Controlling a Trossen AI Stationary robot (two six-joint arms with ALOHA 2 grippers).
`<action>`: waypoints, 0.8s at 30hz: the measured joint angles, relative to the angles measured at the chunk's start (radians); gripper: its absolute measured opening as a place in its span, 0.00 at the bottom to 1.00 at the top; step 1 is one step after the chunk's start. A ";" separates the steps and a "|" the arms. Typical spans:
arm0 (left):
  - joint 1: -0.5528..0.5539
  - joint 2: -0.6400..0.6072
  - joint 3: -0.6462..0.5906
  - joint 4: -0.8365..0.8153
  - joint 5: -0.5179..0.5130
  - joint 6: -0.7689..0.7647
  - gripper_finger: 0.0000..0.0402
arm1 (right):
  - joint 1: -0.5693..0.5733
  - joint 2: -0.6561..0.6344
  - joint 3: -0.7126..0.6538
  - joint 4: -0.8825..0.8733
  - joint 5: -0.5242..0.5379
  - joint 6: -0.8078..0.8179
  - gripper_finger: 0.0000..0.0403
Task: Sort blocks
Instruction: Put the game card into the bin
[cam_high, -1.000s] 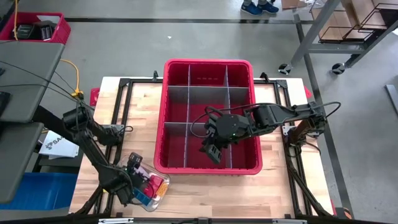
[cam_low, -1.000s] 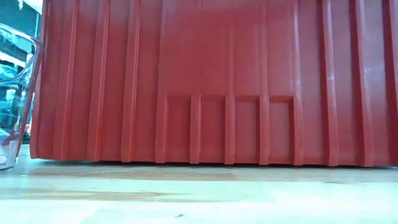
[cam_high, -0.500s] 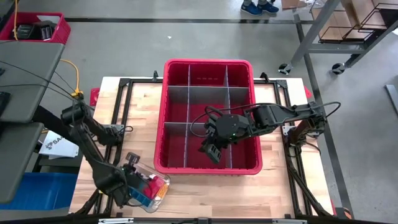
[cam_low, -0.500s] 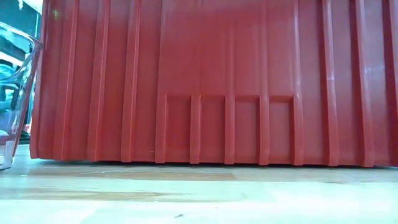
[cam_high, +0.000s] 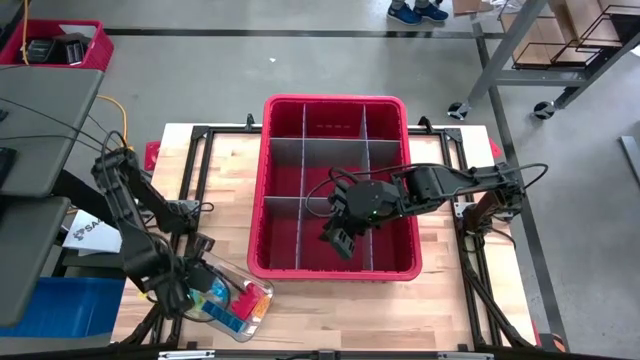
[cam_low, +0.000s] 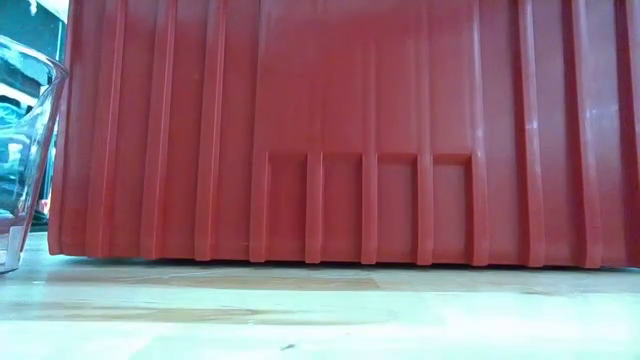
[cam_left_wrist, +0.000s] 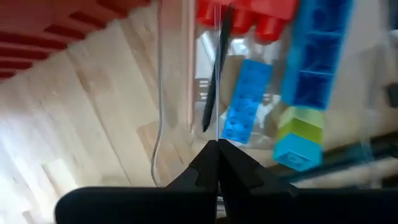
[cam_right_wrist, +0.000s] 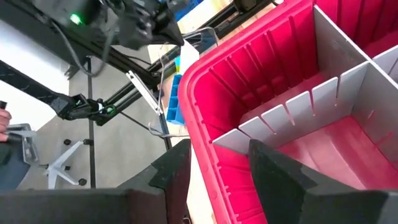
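Observation:
A clear plastic container (cam_high: 235, 305) near the table's front left corner holds the blocks, which lie loose on its bottom: red (cam_left_wrist: 249, 15), blue (cam_left_wrist: 244, 102), green (cam_left_wrist: 303, 120) and light blue (cam_left_wrist: 292, 152). My left gripper (cam_high: 188, 290) hangs above the container's left end, pointing down. Its fingers (cam_left_wrist: 217, 149) are shut with a thin, flat white piece between them. My right gripper (cam_high: 340, 240) hovers open over the near middle compartment of the red bin (cam_high: 335, 272), and its fingers (cam_right_wrist: 221, 162) hold nothing.
The large red bin (cam_low: 300, 130) fills the table's middle, and grey divider sheets (cam_high: 335, 200) split it into compartments. The clear container's wall (cam_low: 30, 150) shows at the low view's left edge. Bare wood lies left of the bin and along the front edge.
My left gripper has risen out of the clear container and drifted toward the table's left edge. The blocks stay in the container. My right gripper has kept still.

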 joint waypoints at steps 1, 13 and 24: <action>0.000 -0.007 0.014 -0.012 0.008 0.008 0.00 | 0.000 0.000 0.000 0.000 -0.002 0.000 0.39; 0.042 -0.006 0.419 -0.089 -0.218 0.195 0.00 | -0.002 -0.008 0.020 -0.007 -0.049 -0.041 0.39; 0.397 0.118 0.560 -0.105 -0.412 1.021 0.00 | -0.014 -0.011 0.130 -0.007 -0.009 -0.087 0.39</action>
